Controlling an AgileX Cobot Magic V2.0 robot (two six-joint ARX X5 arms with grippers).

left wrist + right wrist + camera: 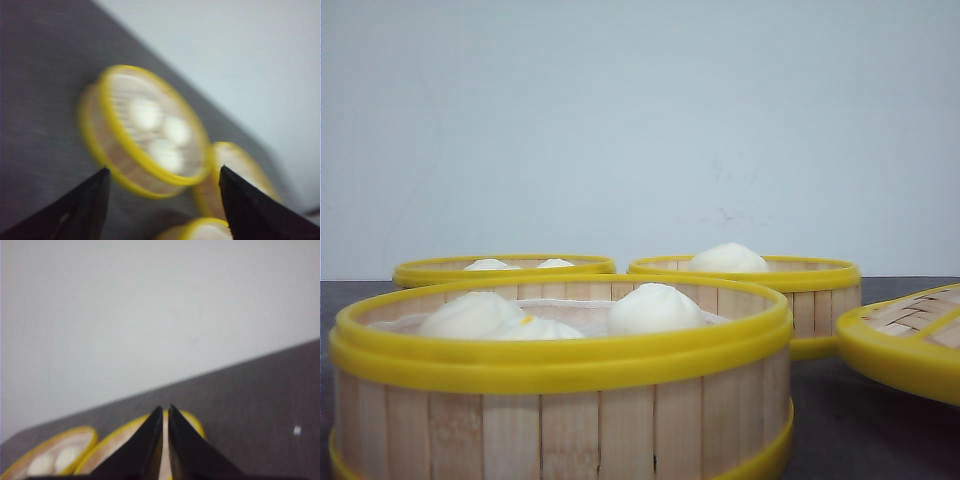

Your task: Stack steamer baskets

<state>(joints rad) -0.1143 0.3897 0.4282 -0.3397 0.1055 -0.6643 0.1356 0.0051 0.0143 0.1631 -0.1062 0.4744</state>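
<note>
Three steamer baskets with pale slat walls and yellow rims stand on the dark table, each holding white buns. The nearest basket (560,400) fills the front view's lower left. Behind it stand a back-left basket (505,268) and a back-right basket (750,275). Neither gripper shows in the front view. My left gripper (163,169) is open in the air, its fingers well apart, above a blurred basket with three buns (145,130); two more baskets (235,170) (205,230) lie beyond. My right gripper (165,407) is shut and holds nothing.
A flat yellow-rimmed woven lid (910,340) lies at the right of the baskets. Under the right fingers lies a yellow-rimmed round piece (112,440), too blurred to name, beside a basket with buns (55,457). A pale wall stands behind the table.
</note>
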